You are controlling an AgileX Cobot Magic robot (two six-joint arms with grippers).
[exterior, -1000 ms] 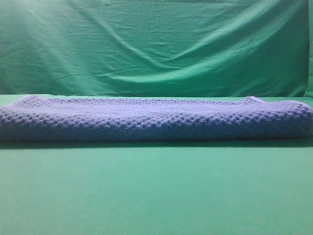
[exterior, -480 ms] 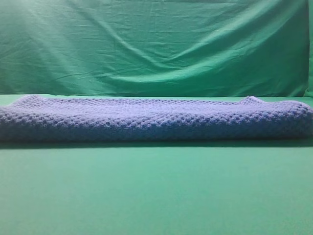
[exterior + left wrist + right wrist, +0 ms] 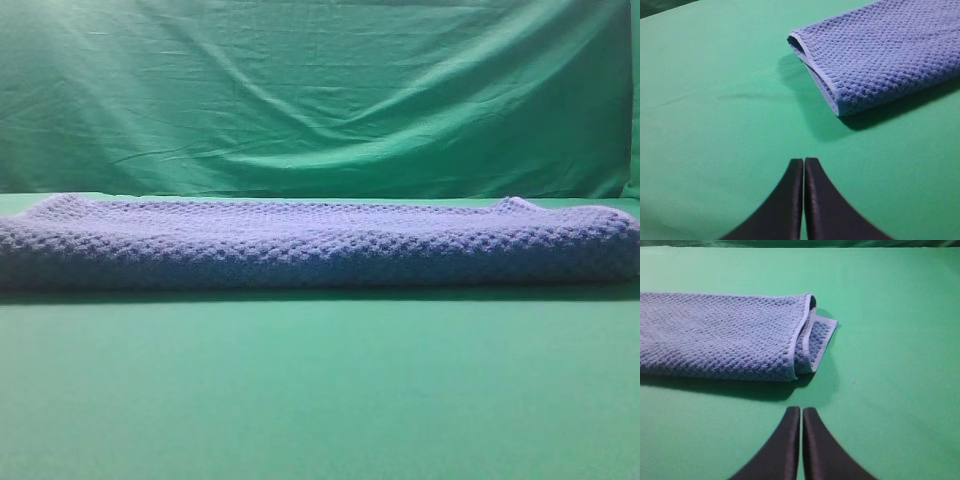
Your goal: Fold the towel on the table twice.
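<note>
Nothing has moved: folded towel point(image 3: 320, 245) lies on the table point(image 3: 320, 390), both claws point(image 3: 804, 161) point(image 3: 801, 410) pressed together, empty.

Exterior view low, frontal; wrist views look down past each tool; all share towel point(image 3: 320, 245)

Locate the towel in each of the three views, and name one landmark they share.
Exterior high: the towel spans the full width, mid-frame.
Left wrist: its folded end fills the upper right.
Right wrist: it lies upper left, layered end near centre.
Shared landmark: the green table under it.
</note>
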